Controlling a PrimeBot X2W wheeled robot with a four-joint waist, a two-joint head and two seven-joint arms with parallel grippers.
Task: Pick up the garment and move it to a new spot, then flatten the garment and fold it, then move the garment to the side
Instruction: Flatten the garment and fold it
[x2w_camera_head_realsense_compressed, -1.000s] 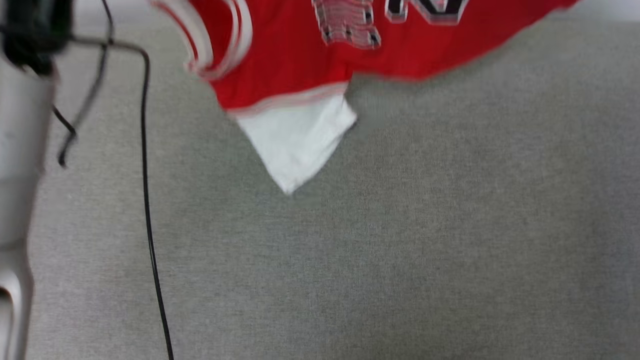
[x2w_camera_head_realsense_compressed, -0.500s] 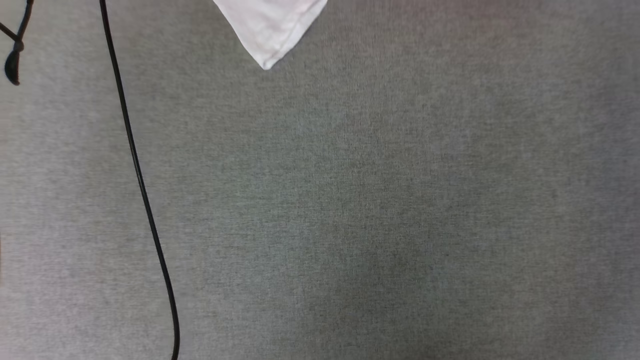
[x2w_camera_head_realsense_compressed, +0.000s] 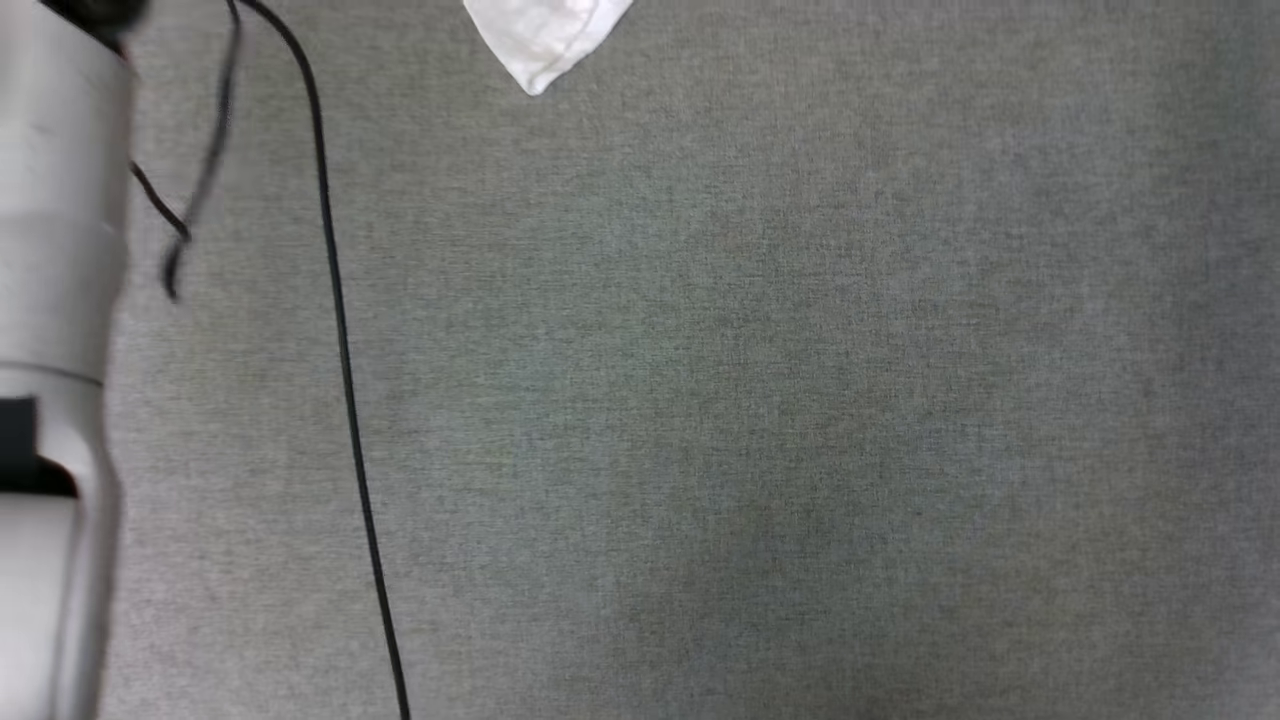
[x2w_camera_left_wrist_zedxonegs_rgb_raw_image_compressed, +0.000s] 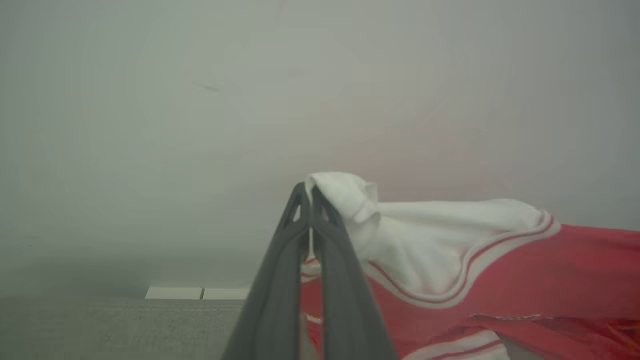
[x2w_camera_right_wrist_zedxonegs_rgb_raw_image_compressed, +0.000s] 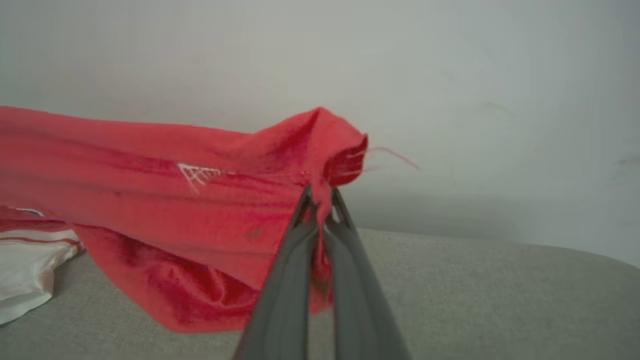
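Observation:
The garment (x2w_camera_right_wrist_zedxonegs_rgb_raw_image_compressed: 150, 200) is a red shirt with white, red-striped sleeves, held up off the grey surface and stretched between both grippers. My left gripper (x2w_camera_left_wrist_zedxonegs_rgb_raw_image_compressed: 310, 192) is shut on a bunched white sleeve edge of the garment (x2w_camera_left_wrist_zedxonegs_rgb_raw_image_compressed: 450, 245). In the right wrist view my right gripper (x2w_camera_right_wrist_zedxonegs_rgb_raw_image_compressed: 320, 197) is shut on a red corner, and the cloth sags down to the left toward the surface. The head view catches just a white corner of the garment (x2w_camera_head_realsense_compressed: 545, 40) at the top edge, over the grey cloth-covered surface (x2w_camera_head_realsense_compressed: 750, 400).
A pale forearm (x2w_camera_head_realsense_compressed: 50, 350) runs down the left edge of the head view, with a thin black cable (x2w_camera_head_realsense_compressed: 345, 380) hanging beside it. A plain light wall stands behind the garment in both wrist views. The grey surface's far edge (x2w_camera_right_wrist_zedxonegs_rgb_raw_image_compressed: 500, 247) curves away to the right.
The head view has shifted down the surface: the red body and print have left the picture, leaving a white corner at the top. The pale forearm is back at the left edge.

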